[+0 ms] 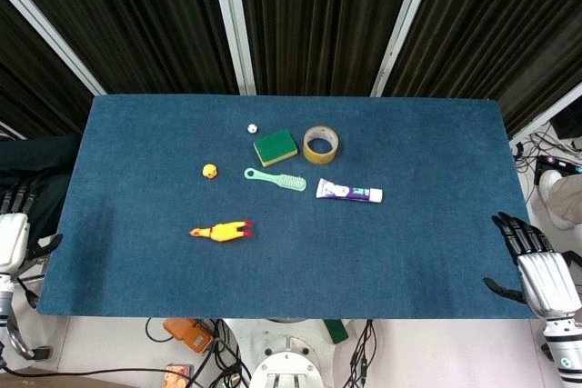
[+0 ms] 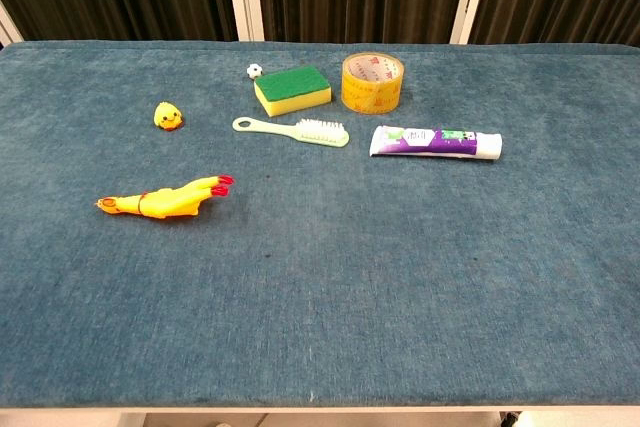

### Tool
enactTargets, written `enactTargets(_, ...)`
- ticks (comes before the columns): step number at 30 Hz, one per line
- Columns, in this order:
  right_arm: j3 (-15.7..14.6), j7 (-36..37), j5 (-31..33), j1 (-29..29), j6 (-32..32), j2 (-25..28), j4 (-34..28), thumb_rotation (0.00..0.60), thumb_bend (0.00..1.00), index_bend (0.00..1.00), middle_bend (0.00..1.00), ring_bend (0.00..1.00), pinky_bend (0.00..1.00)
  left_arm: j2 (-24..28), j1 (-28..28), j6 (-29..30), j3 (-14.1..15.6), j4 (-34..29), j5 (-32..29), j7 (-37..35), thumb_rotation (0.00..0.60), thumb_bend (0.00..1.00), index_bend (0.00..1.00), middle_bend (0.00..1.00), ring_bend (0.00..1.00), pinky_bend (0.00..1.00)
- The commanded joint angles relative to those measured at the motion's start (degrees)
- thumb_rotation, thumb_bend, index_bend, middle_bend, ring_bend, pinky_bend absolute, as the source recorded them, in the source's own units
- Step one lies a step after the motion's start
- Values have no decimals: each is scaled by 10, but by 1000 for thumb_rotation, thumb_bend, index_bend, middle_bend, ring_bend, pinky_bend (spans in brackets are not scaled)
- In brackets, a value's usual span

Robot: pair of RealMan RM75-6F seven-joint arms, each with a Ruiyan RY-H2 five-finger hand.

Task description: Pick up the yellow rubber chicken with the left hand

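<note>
**Workspace state: rubber chicken on table, both hands off the surface**

The yellow rubber chicken (image 1: 219, 231) lies flat on the blue table (image 1: 409, 252), in the left front part of the surface. Its long axis runs roughly left to right, with the red feet pointing toward the table centre and the head toward the left edge. Nothing touches it. In the chest view the chicken (image 2: 165, 201) sits well apart from all other items.

The left hand (image 1: 11, 229) is visible only in the head view, beyond the left edge of the table and partly cut off by the frame. Its fingers point upward and are spread apart, and it holds nothing. It is well apart from the chicken.

The right hand (image 1: 536, 265) is at the right front corner of the table, with its thumb and fingertips reaching in over the edge. Its fingers are extended and separated, thumb out to the side, and it holds nothing.

Other items on the table, all behind the chicken:
- A small yellow duck toy (image 1: 210, 171), toward the left.
- A pale green brush (image 1: 275, 178), lying flat near the centre.
- A yellow-and-green sponge (image 1: 275, 146), behind the brush.
- A small white ball (image 1: 252, 128), just beside the sponge on its left rear.
- A roll of tape (image 1: 320, 144), just right of the sponge, with its opening facing up.
- A toothpaste tube (image 1: 349, 192), lying flat, right of the brush.
</note>
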Motion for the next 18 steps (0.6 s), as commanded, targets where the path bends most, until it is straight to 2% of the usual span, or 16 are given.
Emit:
enactTargets(1, 0, 0, 0, 0, 0, 0, -1, 600, 213, 51, 126, 166, 193, 0, 0, 0, 0, 0, 0, 0, 600, 193, 122, 19, 0, 97)
enactTargets(14, 0, 1, 4, 2, -4, 2, -4, 600, 213, 51, 126, 166, 193, 0, -3, -8, 4, -5, 2, 3, 600, 193, 122, 19, 0, 96)
enactTargets(18, 0, 0, 7, 1, -5, 0, -7, 600, 213, 51, 126, 166, 193, -2, -4, -9, 10, -26, 12, -4, 600, 193, 122, 19, 0, 97)
